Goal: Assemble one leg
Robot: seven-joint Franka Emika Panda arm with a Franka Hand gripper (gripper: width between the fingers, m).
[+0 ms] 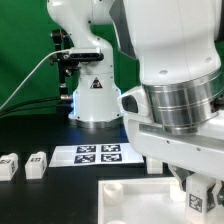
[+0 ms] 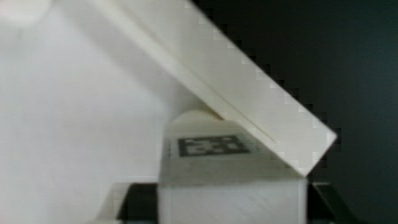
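Observation:
In the wrist view my gripper (image 2: 226, 206) is shut on a white leg (image 2: 222, 165) with a black-and-white marker on its face. A dark finger (image 2: 143, 202) shows on each side of it. The leg's far end lies against the raised rim of the large white tray (image 2: 249, 90), whose flat face fills the left of that view. In the exterior view the gripper (image 1: 198, 188) hangs low over the tray (image 1: 130, 200) at the exterior view's right, and the held leg is partly visible there. Two more legs (image 1: 8, 167) (image 1: 36, 164) stand on the black table at the exterior view's left.
The marker board (image 1: 98, 153) lies flat on the table in front of the robot's base (image 1: 95, 100). A cable (image 1: 30, 80) runs from the base to the exterior view's left. A green backdrop stands behind.

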